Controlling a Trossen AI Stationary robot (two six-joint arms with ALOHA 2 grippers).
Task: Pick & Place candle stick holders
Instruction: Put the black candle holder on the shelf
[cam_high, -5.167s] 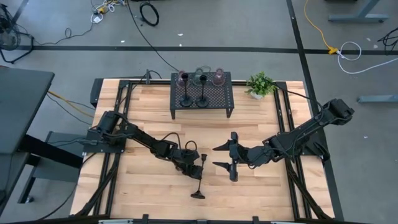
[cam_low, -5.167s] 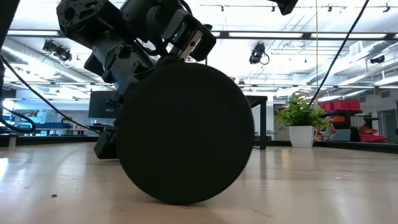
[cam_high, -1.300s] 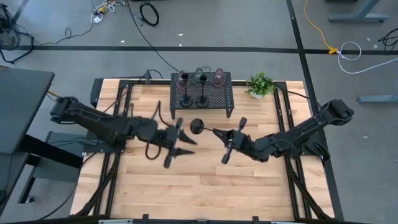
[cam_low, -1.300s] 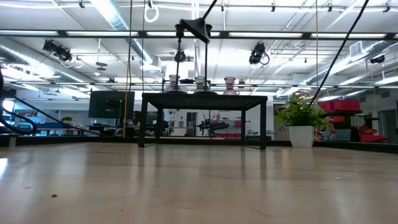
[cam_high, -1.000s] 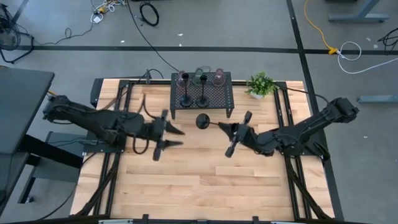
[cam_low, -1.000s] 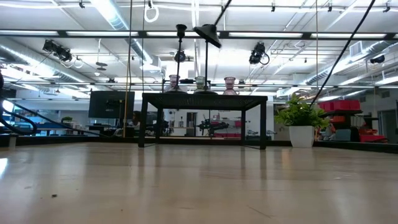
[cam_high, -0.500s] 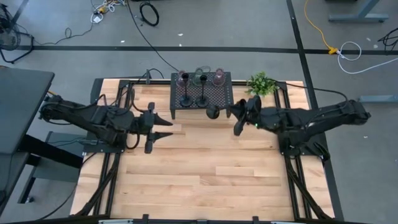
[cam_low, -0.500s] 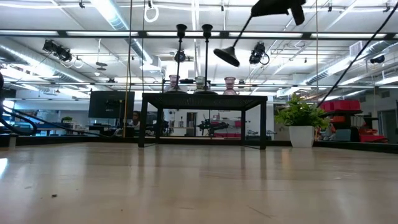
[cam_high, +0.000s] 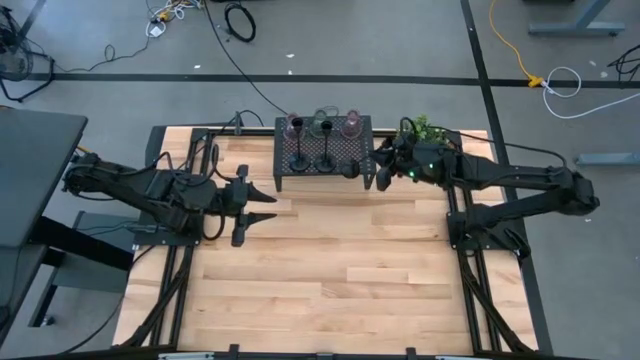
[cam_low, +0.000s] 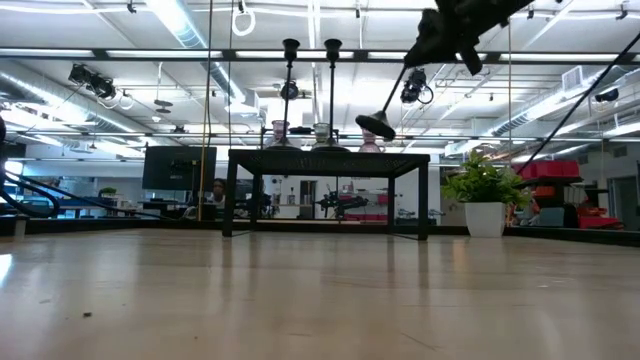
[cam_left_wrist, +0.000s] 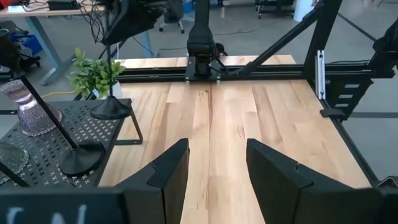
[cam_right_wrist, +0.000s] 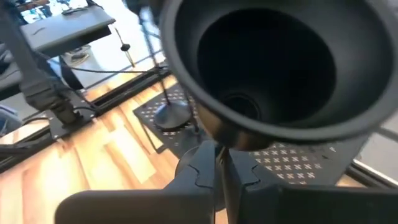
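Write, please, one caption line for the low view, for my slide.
Right gripper carries a tilted black candle stick holder above the black mesh rack.

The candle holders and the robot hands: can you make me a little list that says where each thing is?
right hand: shut on third black holder, tilted over rack's right end
left hand: open, empty, over the table left of rack
black mesh rack: at table's far edge
two black holders: upright on rack
glass holders: three, along rack's back
plant: right of rack

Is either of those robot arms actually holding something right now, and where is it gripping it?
Yes. The right tool grips a black candle stick holder near the top of its stem, base tilted above the black mesh rack. The left tool holds nothing.
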